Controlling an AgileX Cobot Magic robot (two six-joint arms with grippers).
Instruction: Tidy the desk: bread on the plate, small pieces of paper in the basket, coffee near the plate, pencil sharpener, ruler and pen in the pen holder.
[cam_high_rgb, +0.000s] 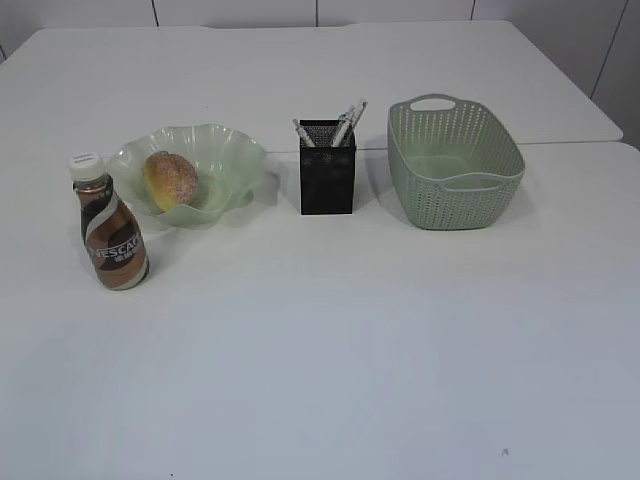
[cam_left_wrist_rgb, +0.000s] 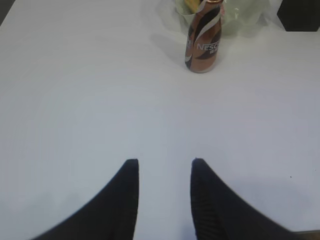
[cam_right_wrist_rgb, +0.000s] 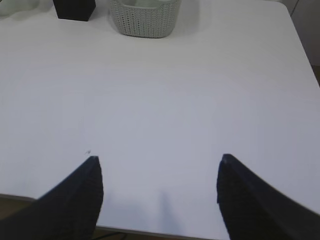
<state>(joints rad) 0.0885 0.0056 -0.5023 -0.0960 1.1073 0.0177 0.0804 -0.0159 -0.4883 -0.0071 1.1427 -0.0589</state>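
A: Report gripper status, near side first.

B: Left gripper (cam_left_wrist_rgb: 162, 167): fingers partly apart, nothing between them, above bare desk (cam_high_rgb: 330, 380) at the near left. Right gripper (cam_right_wrist_rgb: 159, 162): fingers wide apart, nothing held, over the near edge of the desk on the right. Neither arm appears in the exterior view.

A: Object positions, near to far?

B: 1 coffee (cam_high_rgb: 112, 225) bottle stands upright at the left, just in front of the plate (cam_high_rgb: 235, 160) and slightly left of it. Behind it, 1 bread (cam_high_rgb: 171, 180) lies in the plate. At centre, 1 pen holder (cam_high_rgb: 327, 168) stands with at least 2 stick-shaped items protruding from its top; which of them is pen or ruler cannot be told, and no sharpener is visible. At the right, 1 basket (cam_high_rgb: 455, 165); its floor looks bare from this angle, and no paper wads can be made out inside or on the desk.

A: Step in hand?

B: Judged: placement appears complete, so the step is retreat and verification. Keep both grippers low-risk: hold them apart from the bottle, which stands tall and would tip from a side knock. Confirm basket contents from a steeper angle before closing the task.
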